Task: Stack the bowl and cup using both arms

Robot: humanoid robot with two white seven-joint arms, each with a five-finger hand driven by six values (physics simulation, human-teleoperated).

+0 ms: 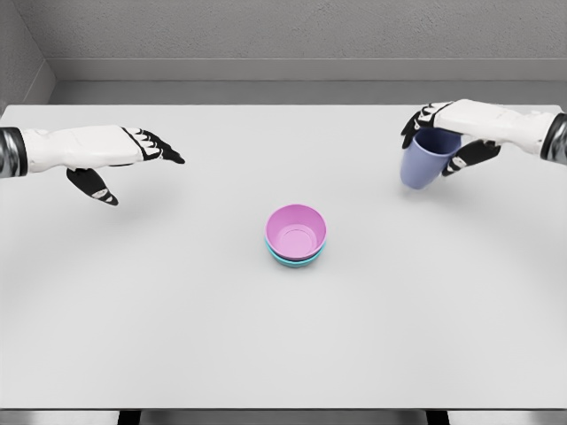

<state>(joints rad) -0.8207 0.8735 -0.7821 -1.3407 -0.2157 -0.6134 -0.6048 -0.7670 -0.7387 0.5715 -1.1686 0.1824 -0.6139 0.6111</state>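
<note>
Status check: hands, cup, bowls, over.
Right hand gripping blue cup. Left hand open, empty. Pink bowl nested in teal bowl, mid-table. Path clear.

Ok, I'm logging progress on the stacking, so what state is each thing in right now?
Pink bowl: upright, nested in the teal bowl.
Teal bowl: upright on the table, under the pink one.
Blue cup: gripped, tilted.
Left robot hand: open, empty.
Right robot hand: shut on the cup.
</note>
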